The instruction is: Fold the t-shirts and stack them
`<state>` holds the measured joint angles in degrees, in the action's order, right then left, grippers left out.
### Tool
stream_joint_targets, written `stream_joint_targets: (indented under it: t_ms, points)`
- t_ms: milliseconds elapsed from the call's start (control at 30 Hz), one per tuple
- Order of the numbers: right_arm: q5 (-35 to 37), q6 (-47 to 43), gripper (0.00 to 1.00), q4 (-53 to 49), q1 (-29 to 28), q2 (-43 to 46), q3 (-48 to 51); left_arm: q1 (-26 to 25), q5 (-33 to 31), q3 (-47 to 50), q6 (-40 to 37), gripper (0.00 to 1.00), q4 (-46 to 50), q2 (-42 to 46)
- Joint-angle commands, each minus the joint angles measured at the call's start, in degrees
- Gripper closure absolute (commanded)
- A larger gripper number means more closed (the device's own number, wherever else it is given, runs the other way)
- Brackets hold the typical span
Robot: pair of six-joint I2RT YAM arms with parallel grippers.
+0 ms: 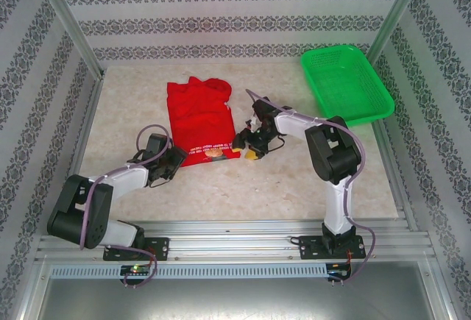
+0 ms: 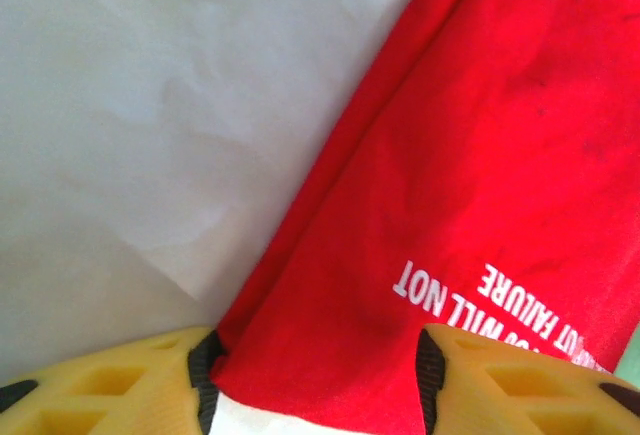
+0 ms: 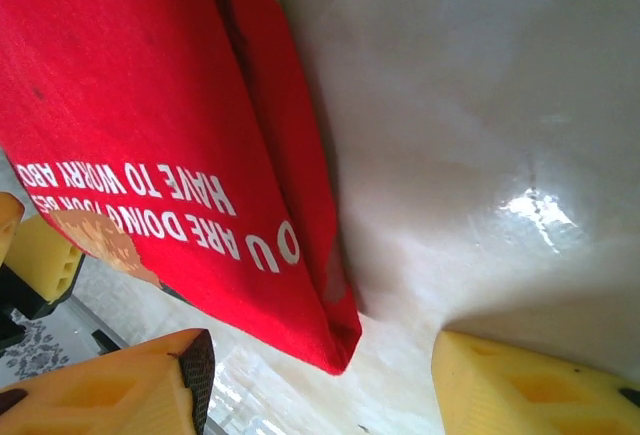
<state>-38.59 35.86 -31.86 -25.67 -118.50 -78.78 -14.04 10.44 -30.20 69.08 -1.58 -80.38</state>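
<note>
Red cloth t-shirt (image 1: 200,123), printed with white lettering and a brown teddy bear near its hem, lies on the pale marbled desk (image 1: 294,184) just left of centre. It is folded into a narrow panel with the hem towards the arms. Left end effector (image 1: 176,162) sits at the near left corner of the hem. In the left wrist view its yellow fingers (image 2: 120,385) stand partly open on either side of the hem, with cloth spanning the gap between the black pads. Right end effector (image 1: 249,149) sits at the near right corner. In the right wrist view its jaws are apart and the shirt's corner lies between them, touching neither finger. Green plastic mesh basket (image 1: 346,88) rests at the far right, well apart from the shirt.
</note>
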Motion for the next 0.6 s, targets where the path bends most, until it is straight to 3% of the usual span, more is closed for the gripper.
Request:
stream_joint_targets:
  t_ms: [0, 167, 333, 433, 567]
  points:
    - [-0.7, -0.48, 0.4, 2.65, -2.49, -3.49, -3.69, 0.17, 1.6, -2.19, -0.63, 0.48, -7.73, -3.88]
    - [-0.36, 0.54, 0.5, 1.33, -3.27, -5.54, -5.45, 0.49, 1.71, -1.68, -0.25, 0.62, -8.34, -4.47]
    - [0.53, 1.29, 0.73, 1.15, -2.82, -6.01, -6.22, 0.51, 2.22, -2.55, -1.06, 0.78, -7.96, -4.61]
    - [0.53, 0.85, 0.89, 0.39, -2.27, -5.14, -6.46, 0.43, 3.44, -4.3, -2.48, 1.0, -7.4, -4.49]
    - [0.07, -0.83, 1.0, -2.02, -2.02, -2.69, -6.1, -0.69, 3.9, -9.51, -7.58, 1.0, 1.18, -2.27]
